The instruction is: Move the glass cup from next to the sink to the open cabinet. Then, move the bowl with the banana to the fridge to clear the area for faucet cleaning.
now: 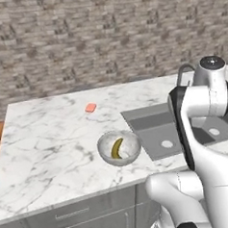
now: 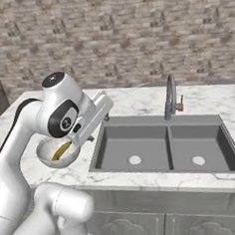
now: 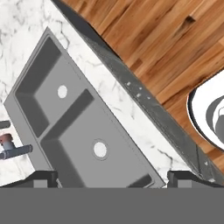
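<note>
Here's the bowl (image 1: 119, 148) with the banana (image 1: 117, 148) inside, sitting near the front edge of the counter (image 1: 45, 140), just beside the sink's (image 2: 164, 146) left rim. It looks stiff and glossy, likely slippery, and the fruit could roll, so pinching the rim wall seems the best hold. The arm is folded high, hand tilted down over the sink, and the gripper (image 3: 112, 177) is spread wide, carrying nothing.
</note>
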Controlling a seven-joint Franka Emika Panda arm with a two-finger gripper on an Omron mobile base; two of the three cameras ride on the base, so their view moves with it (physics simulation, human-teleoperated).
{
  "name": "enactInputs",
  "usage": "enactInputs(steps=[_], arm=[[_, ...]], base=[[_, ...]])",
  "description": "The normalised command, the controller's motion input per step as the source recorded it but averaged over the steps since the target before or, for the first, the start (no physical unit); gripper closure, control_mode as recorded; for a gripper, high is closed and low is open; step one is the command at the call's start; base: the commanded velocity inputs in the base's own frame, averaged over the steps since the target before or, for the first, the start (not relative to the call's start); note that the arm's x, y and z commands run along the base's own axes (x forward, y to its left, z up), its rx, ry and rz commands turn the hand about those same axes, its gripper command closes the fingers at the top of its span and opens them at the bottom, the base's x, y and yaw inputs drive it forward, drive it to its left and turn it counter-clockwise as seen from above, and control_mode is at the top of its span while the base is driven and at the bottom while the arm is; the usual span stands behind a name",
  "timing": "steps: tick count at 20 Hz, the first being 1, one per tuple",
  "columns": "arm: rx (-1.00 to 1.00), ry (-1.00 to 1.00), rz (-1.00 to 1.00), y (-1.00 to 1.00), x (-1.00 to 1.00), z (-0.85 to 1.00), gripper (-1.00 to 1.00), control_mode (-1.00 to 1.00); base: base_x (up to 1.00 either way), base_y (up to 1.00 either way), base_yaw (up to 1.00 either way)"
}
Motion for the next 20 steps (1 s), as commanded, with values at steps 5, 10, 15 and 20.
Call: enactInputs(steps=[5, 10, 15, 20], arm=[[0.0, 0.0, 0.0, 0.0, 0.0, 0.0, -1.0, 1.0], [0.0, 0.03, 0.3, -0.01, 0.0, -0.11, -1.0, -1.0], [0.0, 0.09, 0.59, 0.08, 0.0, -0.27, -1.0, -1.0], [0.0, 0.14, 0.68, 0.27, 0.02, -0.31, -1.0, -1.0]], base=[[0.42, -0.36, 0.01], [0.03, 0.0, 0.03], [0.0, 0.0, 0.0], [0.0, 0.0, 0.0]])
